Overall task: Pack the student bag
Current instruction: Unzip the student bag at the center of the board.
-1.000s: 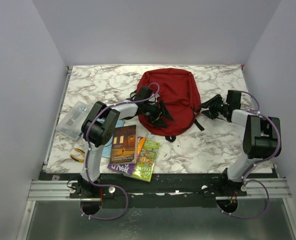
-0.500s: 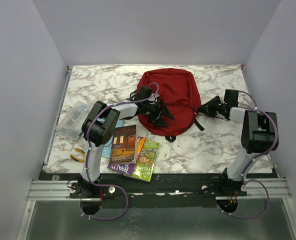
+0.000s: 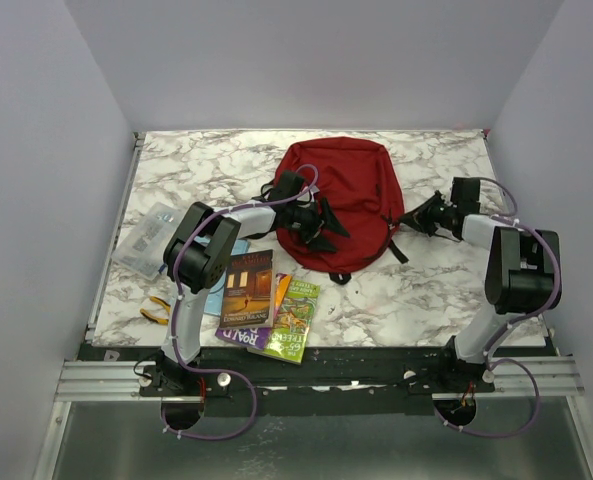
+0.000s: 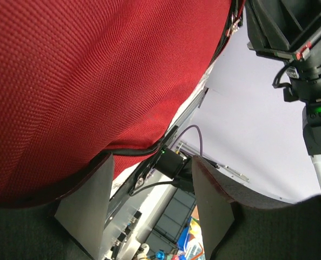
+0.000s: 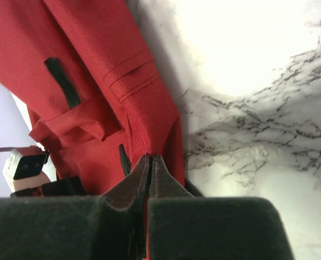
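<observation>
The dark-red student bag (image 3: 351, 180) lies flat at the back middle of the marble table. My left gripper (image 3: 321, 228) rests at its near left side, jaws open. In the left wrist view the bag's fabric (image 4: 95, 81) bulges over the left finger (image 4: 84, 200), and nothing sits between the fingers of that gripper (image 4: 149, 189). My right gripper (image 3: 412, 216) is at the bag's right edge. In the right wrist view its jaws (image 5: 150, 161) are shut, pinching a fold of red fabric (image 5: 95, 81) at the bag's rim.
A brown-covered book (image 3: 248, 288), a green book (image 3: 296, 318) and a purple one (image 3: 236, 336) lie near the front left. A clear plastic pouch (image 3: 148, 238) and an orange-handled tool (image 3: 156, 312) sit at the left edge. Black straps (image 3: 400, 248) trail from the bag.
My right gripper has stayed at the bag's edge and closed from open to shut on the fabric. The left arm and the bag have stayed put.
</observation>
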